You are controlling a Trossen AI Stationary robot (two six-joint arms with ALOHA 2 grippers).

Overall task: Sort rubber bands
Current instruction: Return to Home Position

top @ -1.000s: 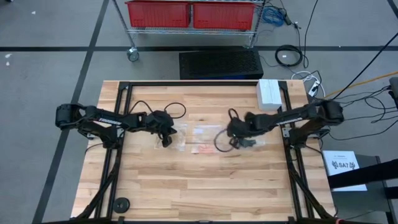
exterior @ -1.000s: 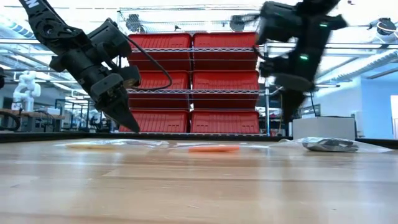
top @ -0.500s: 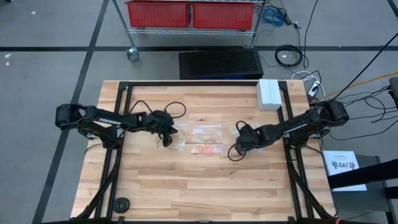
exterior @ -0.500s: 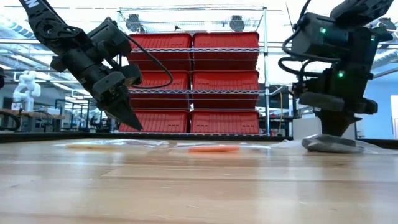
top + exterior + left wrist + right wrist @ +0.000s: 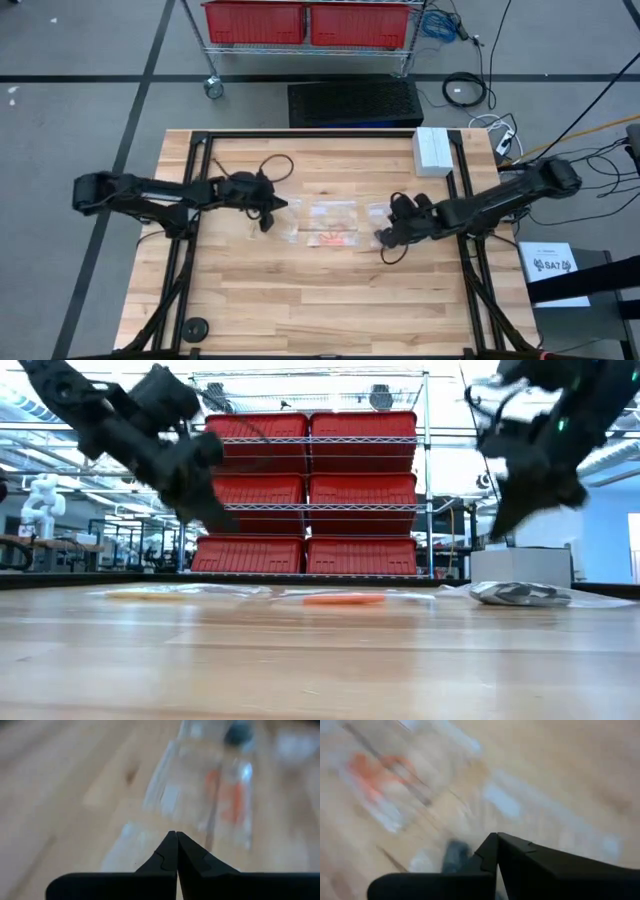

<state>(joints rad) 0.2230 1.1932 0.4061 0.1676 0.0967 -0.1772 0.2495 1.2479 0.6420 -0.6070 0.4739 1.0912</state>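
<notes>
**Bands look sorted, home both arms**

Both empty, pinched closed, above the counter [image 5: 300, 300]: left hand [image 5: 266, 214], right hand [image 5: 386, 237]. The rubber bands [image 5: 335, 238] sit in clear bags [image 5: 332, 212] between them. Row runs left-right, one hand near each end. Back straight outward.

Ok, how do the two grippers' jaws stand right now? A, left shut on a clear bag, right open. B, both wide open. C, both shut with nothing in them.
C: in their own wrist views, the left gripper and the right gripper each show their jaws pressed together at the tips with nothing caught between them.
</notes>
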